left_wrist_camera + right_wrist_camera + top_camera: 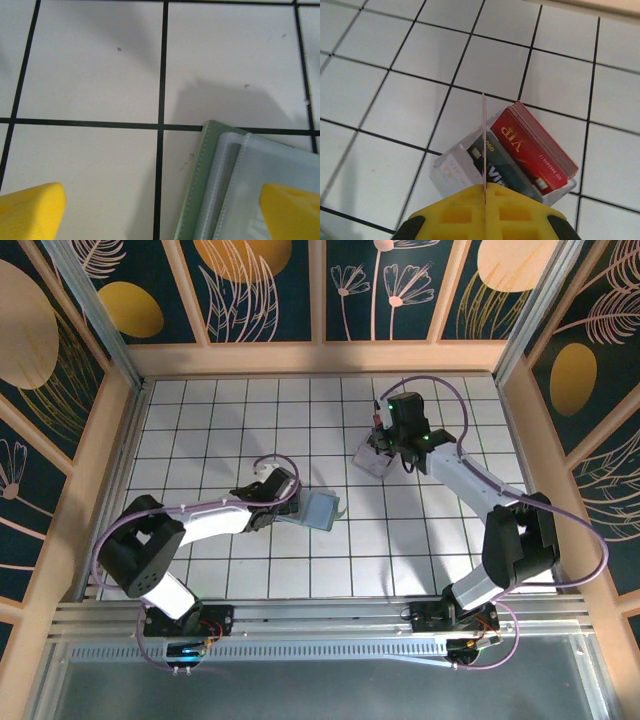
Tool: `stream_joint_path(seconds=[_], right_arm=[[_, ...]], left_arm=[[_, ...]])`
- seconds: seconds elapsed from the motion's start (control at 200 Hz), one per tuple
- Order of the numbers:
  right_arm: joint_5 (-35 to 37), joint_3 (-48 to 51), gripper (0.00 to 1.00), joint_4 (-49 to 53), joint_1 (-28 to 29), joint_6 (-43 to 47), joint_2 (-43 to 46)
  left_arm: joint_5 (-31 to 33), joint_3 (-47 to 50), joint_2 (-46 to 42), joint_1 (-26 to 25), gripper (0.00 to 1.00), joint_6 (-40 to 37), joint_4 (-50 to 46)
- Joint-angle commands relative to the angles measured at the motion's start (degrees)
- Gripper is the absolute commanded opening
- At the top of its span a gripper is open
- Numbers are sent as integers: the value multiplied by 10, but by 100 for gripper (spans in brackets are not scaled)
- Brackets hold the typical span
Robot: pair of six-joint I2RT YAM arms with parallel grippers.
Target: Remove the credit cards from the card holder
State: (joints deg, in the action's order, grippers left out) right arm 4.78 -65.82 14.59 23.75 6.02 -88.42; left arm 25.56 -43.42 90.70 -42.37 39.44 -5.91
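The left gripper [161, 212] is released, its yellow fingers [31, 210] spread wide and holding nothing. The grey-green wallet [197, 192] lies flat on the tiled table [90, 65] between them. It sits close against the right-hand finger and well away from the other, with its clear sleeves [280, 165] facing up. The right gripper [484, 192] is clenched on a thin pale card [483, 135], pinched at one end and seen edge-on straight ahead of the fingertips. Just beyond and below those fingers lies a clear box [568, 186]. In it, red cards [532, 145] lean to the right of the held card and a dark card [502, 165] lies beside them.
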Motion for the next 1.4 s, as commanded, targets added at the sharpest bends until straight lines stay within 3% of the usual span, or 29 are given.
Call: stream_joint_path(seconds=[0.0, 0.455, 1.396], right_arm=[[28, -25, 0, -2, -2, 115, -12], [64, -42, 0, -12, -22, 210, -61], [9, -33, 0, 1, -39, 219, -108]], left_arm=[[-4, -11, -23, 3, 99, 1, -20], [20, -21, -49, 3, 99, 5, -32], [36, -29, -46, 3, 99, 8, -45]])
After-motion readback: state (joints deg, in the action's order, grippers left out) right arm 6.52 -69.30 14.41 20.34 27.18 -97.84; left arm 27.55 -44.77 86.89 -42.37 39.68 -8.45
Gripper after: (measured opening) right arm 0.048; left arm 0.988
